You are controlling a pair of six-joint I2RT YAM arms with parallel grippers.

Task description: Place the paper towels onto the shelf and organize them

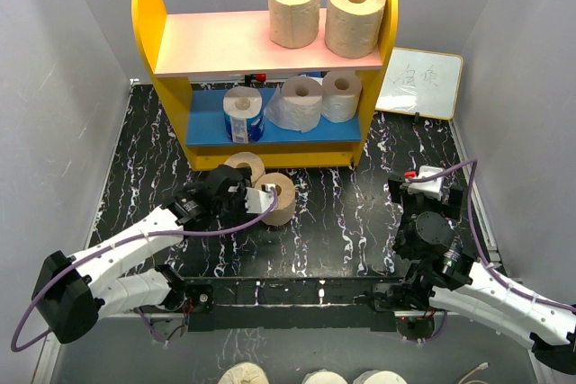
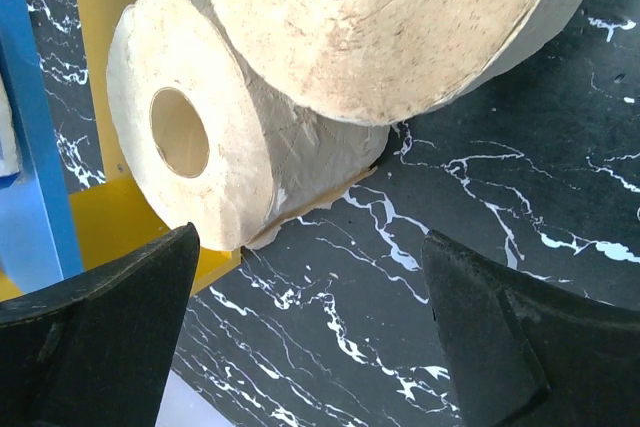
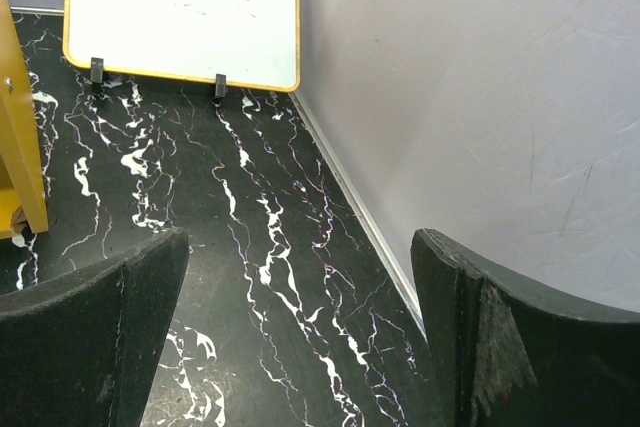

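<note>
The shelf (image 1: 166, 47) stands at the back with yellow sides. Two tan paper towel rolls (image 1: 294, 8) (image 1: 355, 17) stand on its pink top board. On the blue lower board are a blue-wrapped white roll (image 1: 243, 114) and two white rolls (image 1: 300, 102) (image 1: 341, 96). Two tan rolls (image 1: 245, 166) (image 1: 279, 200) stand upright on the table in front of the shelf; they also show in the left wrist view (image 2: 200, 147) (image 2: 400, 27). My left gripper (image 1: 238, 193) (image 2: 310, 347) is open just short of them, touching neither. My right gripper (image 1: 425, 193) (image 3: 300, 337) is open and empty.
A small whiteboard (image 1: 420, 84) (image 3: 180, 12) leans at the back right beside the shelf. Grey walls close in both sides, the right one near my right gripper. The shelf's yellow foot (image 3: 20, 127) shows at the left of the right wrist view. More rolls (image 1: 243, 373) peek in below the table's near edge.
</note>
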